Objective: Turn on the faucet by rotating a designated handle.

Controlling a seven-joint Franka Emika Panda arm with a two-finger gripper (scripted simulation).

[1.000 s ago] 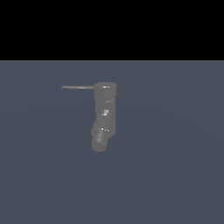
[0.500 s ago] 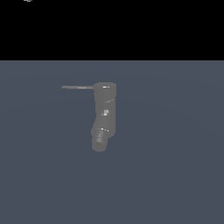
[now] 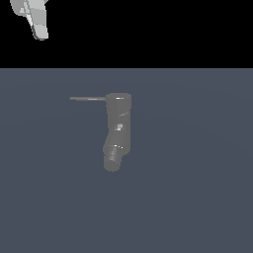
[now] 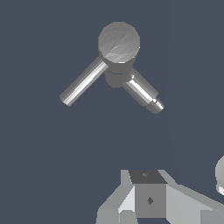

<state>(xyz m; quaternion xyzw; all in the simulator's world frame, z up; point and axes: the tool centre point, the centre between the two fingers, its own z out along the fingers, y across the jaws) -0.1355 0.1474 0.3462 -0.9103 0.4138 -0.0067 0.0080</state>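
The dull grey faucet (image 3: 117, 129) stands mid-scene on the blue-grey floor, with a round top cap and an angled spout end. Its thin straight handle (image 3: 88, 99) sticks out sideways from the top, toward the exterior view's left. A white piece of my gripper (image 3: 34, 21) hangs in that view's upper left corner, well above the handle and apart from it. The wrist view looks down on the faucet cap (image 4: 119, 41), with the handle (image 4: 83, 83) and the spout (image 4: 143, 92) splayed out below it. Only grey parts of the gripper (image 4: 148, 199) show at that frame's edge, and its fingers are not clearly visible.
The flat blue-grey floor (image 3: 197, 188) stretches all around the faucet. A black background fills the upper part of the exterior view. Nothing else shows in either view.
A white part of my gripper has come down into the exterior view's upper left corner. The faucet and its handle have not moved.
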